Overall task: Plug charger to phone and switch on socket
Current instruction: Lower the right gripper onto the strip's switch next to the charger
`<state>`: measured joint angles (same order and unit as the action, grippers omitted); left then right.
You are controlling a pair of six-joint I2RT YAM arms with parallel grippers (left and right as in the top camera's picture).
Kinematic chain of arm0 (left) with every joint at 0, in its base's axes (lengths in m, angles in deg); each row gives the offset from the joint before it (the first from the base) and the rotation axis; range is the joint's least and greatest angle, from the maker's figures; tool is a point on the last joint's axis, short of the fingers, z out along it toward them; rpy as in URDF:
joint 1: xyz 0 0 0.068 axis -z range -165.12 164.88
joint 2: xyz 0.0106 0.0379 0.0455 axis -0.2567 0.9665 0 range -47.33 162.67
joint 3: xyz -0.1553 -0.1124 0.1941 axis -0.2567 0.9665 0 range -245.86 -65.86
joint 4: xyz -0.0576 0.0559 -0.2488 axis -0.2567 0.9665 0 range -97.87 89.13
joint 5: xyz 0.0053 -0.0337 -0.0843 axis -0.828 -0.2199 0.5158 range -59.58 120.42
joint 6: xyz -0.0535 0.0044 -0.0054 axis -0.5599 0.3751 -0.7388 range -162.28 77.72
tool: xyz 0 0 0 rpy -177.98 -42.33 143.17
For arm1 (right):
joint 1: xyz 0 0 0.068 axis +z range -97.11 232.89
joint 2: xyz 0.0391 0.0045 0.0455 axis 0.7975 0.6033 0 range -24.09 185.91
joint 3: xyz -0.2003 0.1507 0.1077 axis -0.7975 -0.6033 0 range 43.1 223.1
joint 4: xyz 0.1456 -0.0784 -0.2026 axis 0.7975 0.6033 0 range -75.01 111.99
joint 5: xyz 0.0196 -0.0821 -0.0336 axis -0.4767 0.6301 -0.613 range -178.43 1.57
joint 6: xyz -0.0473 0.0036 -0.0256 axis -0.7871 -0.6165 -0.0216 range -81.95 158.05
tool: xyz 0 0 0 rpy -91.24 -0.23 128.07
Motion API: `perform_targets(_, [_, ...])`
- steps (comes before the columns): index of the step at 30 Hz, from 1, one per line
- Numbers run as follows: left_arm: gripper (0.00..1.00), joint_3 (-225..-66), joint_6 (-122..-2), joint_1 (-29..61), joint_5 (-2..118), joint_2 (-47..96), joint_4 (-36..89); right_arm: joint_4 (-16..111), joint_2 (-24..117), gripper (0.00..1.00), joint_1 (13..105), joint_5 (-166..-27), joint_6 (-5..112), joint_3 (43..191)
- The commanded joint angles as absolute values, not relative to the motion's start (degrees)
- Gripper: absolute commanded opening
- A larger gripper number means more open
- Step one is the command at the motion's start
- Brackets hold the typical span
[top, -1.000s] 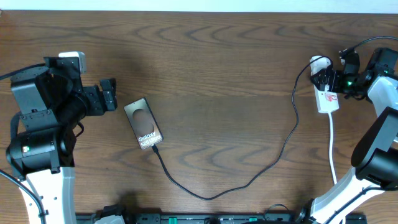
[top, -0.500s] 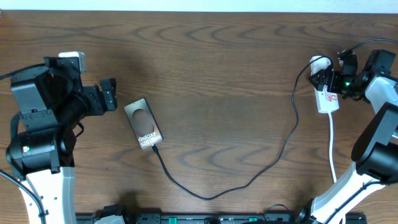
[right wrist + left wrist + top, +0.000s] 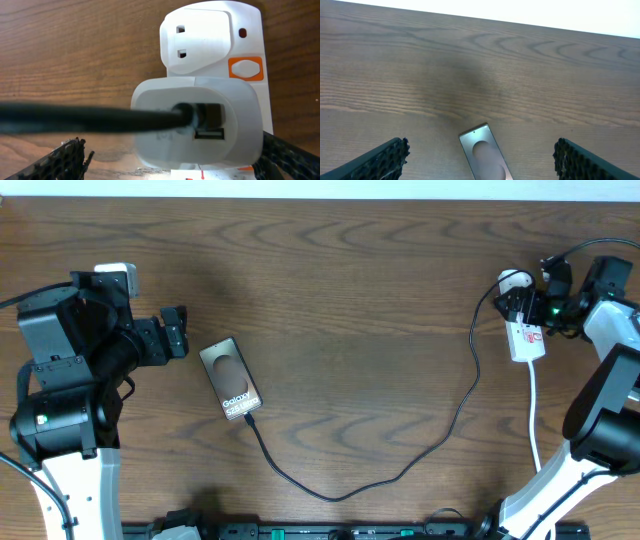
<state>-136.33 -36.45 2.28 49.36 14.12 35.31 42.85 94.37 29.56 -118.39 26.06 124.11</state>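
Observation:
The phone (image 3: 230,380) lies flat at the table's left, lettering up; it also shows in the left wrist view (image 3: 480,145). The thin black charger cable (image 3: 330,495) runs from the phone's near end in a loop to a white adapter (image 3: 195,125) seated in the white socket strip (image 3: 527,338). My left gripper (image 3: 175,332) is open and empty, just left of the phone. My right gripper (image 3: 522,307) is open over the strip, its fingers on either side of the adapter (image 3: 177,162). An orange switch (image 3: 245,68) sits beside the strip's free outlet.
The strip's white cord (image 3: 535,420) runs toward the front edge on the right. Bare wooden table (image 3: 360,310) lies between the phone and the strip. Both arm bases stand at the front corners.
My right gripper has edged slightly left over the strip's rounded end. The left arm, phone and cable have not moved.

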Motion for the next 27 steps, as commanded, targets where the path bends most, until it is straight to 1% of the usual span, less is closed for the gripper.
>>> perform_targets(1, [0.95,-136.27,-36.98,2.06,48.96,14.08,35.42,44.84,96.05,0.99,31.64,-122.21,30.39,123.26])
perform_targets(10, [0.95,-136.27,-36.98,2.06,48.96,14.08,35.51,45.19,95.98,0.97,31.53,-119.37,30.63,123.37])
perform_targets(27, [0.95,-136.27,-36.98,2.06,48.96,14.1,35.68,48.53,93.12,0.98,30.04,-117.27,26.63,127.21])
